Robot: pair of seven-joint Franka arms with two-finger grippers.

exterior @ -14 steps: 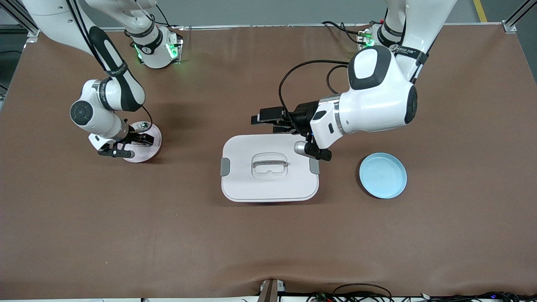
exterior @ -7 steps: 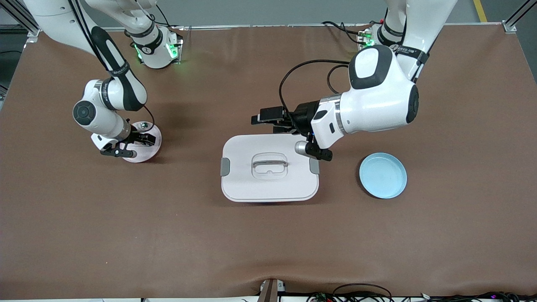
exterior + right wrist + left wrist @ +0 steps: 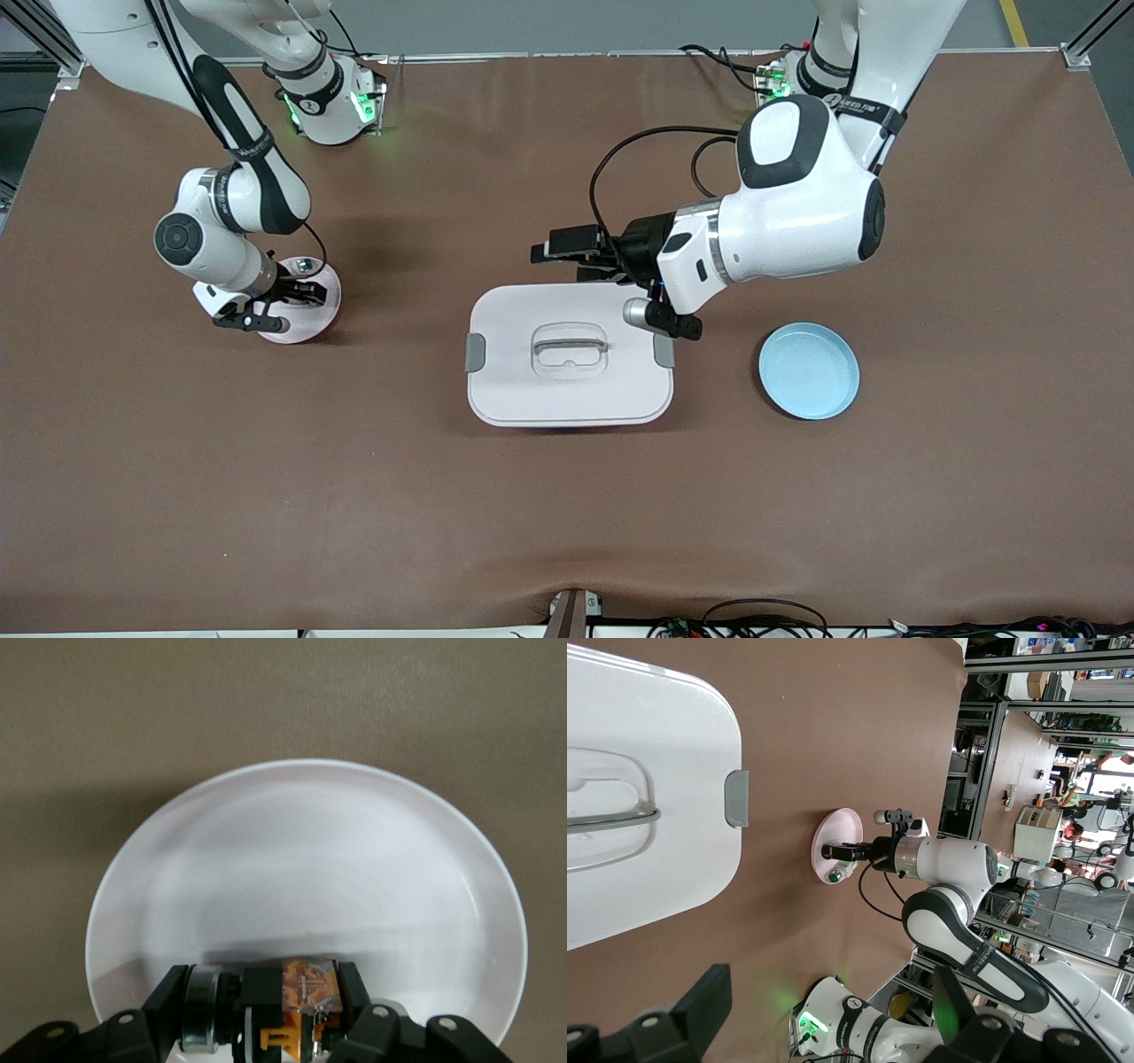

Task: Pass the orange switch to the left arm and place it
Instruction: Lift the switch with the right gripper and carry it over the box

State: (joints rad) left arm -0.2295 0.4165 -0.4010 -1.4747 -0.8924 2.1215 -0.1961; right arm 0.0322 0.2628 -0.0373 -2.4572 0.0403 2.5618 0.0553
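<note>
Fingers of my right gripper (image 3: 292, 1041), clenched on the orange switch (image 3: 306, 992), are still down at the pink plate (image 3: 306, 306), so pickup isn't done yet, while my left gripper (image 3: 567, 251) waits, released, above the box (image 3: 567, 390).

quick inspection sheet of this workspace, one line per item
surface: brown table mat, smooth at the edge nearest the front camera.
job's things: orange switch between the right pincer's fingers, at the pink plate; white box mid-table, lid on.
clutter: blue plate toward the left arm's end, nothing on it.
grippers: right pincer shut on the switch at the pink plate; left pincer open, over the table at the box's edge nearest the bases.
cables: black loops at the left wrist; wires along the table's front edge.
surroundings: metal frames and another table in the left wrist view.
</note>
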